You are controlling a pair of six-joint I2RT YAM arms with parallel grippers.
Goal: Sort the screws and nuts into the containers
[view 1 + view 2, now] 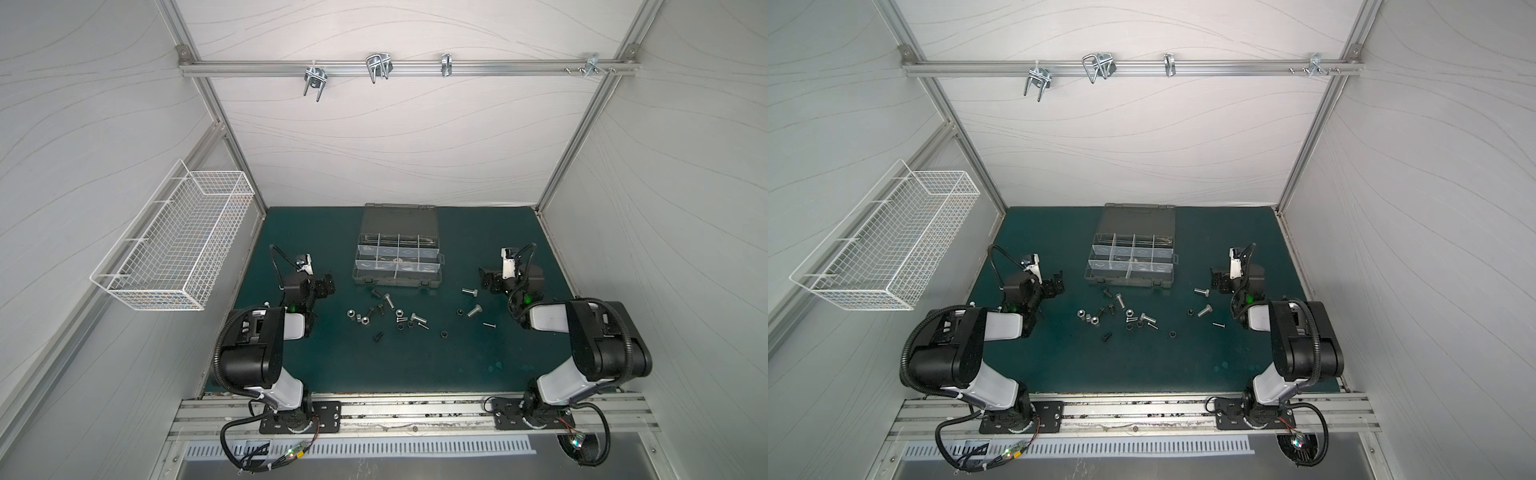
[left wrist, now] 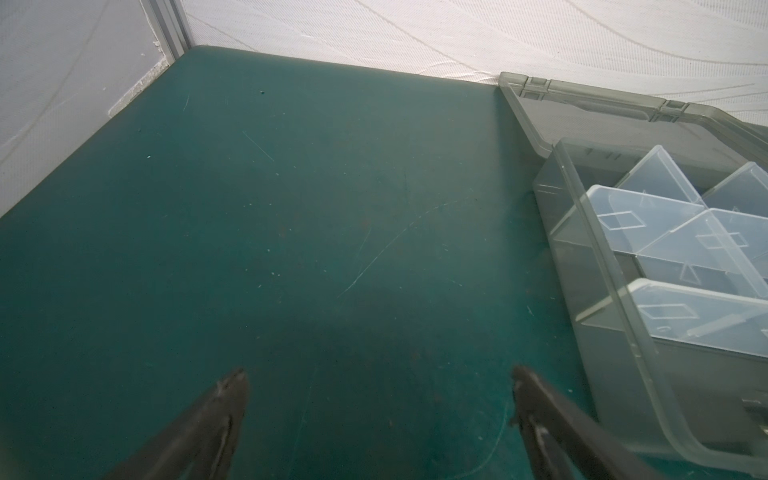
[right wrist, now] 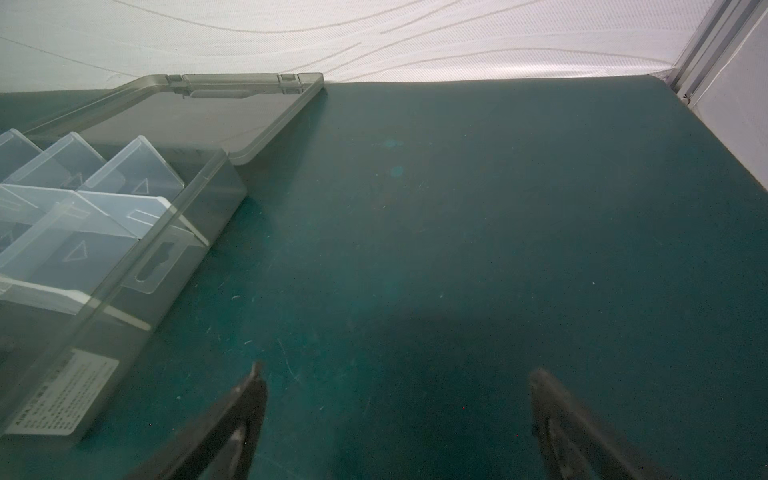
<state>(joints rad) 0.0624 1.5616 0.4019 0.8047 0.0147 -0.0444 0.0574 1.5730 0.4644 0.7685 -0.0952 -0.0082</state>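
Note:
The containers (image 1: pixel 390 281) are clear-divided compartments in a dark grey organizer case at the back middle of the green mat, shown in both top views (image 1: pixel 1125 282). Loose screws (image 1: pixel 474 311) and nuts (image 1: pixel 358 318) lie scattered in front of the case, also as screws (image 1: pixel 1204 311) and nuts (image 1: pixel 1088 318). My left gripper (image 1: pixel 326 284) (image 1: pixel 1057 282) is left of the case, open and empty. My right gripper (image 1: pixel 486 282) (image 1: pixel 1217 282) is right of it, open and empty. Each wrist view shows spread jaws over bare mat, the left gripper (image 2: pixel 379 374) beside the case (image 2: pixel 615 332) and the right gripper (image 3: pixel 399 371) beside the case (image 3: pixel 124 332).
The case lid (image 1: pixel 399 218) lies open flat behind the compartments, near the back wall. A white wire basket (image 1: pixel 178 253) hangs on the left wall. Silver U-shaped hooks (image 1: pixel 316 79) hang from the rail above. The walls close in the mat (image 1: pixel 374 365) on three sides.

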